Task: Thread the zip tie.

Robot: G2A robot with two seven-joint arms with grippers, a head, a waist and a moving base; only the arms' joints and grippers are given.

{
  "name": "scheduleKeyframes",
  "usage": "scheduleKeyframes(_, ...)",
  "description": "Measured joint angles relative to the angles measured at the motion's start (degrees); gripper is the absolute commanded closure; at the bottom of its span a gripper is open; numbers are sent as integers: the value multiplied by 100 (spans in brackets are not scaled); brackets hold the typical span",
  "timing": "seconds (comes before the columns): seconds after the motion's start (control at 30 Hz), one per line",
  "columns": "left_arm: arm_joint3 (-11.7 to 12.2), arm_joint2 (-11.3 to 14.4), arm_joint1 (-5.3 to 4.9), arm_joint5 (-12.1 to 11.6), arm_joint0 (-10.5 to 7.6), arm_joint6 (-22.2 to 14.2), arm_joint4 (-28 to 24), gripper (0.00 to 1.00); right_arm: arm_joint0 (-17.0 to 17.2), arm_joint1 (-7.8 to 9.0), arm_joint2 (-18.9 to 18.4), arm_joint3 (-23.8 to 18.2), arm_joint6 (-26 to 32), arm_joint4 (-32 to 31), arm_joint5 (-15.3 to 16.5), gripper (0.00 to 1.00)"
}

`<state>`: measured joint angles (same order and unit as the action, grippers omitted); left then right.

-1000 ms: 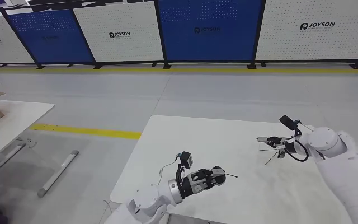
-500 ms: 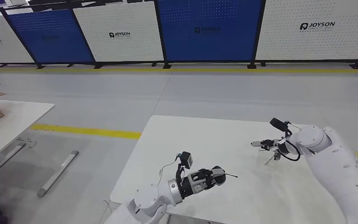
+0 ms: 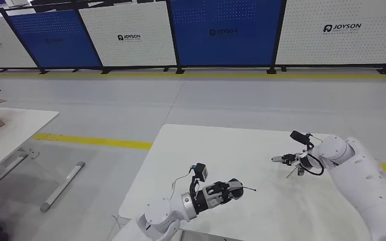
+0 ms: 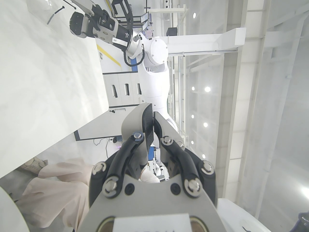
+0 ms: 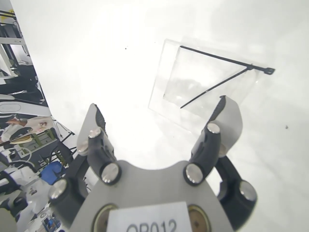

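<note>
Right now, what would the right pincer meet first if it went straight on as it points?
Probably the clear plastic tray lying on the white table, near its closest edge, short of the black zip ties on it; depth is hard to judge.

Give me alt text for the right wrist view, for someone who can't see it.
The open right end effector hangs above a white table, close to a clear plastic sheet where two black zip ties lie in a V.

Two thin black zip ties lie in a narrow V on a clear sheet (image 5: pixel 173 83) on the white counter (image 5: pixel 96 49).
</note>
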<state>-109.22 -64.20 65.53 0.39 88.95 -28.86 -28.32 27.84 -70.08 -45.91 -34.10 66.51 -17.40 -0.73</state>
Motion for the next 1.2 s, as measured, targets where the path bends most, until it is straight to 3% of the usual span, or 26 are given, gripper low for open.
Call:
scheduleKeyframes(0.67,0,0,0,0,0,0,0,100,116,243,-435,-202,-120,-164,-239,0)
scheduleKeyframes(1.0,0,0,0,0,0,0,0,100,282,269,-387,-590,99,-359,-349,0)
scheduleKeyframes(1.2,0,0,0,0,0,0,0,100,285,297,-354,-601,338,-537,-214,0)
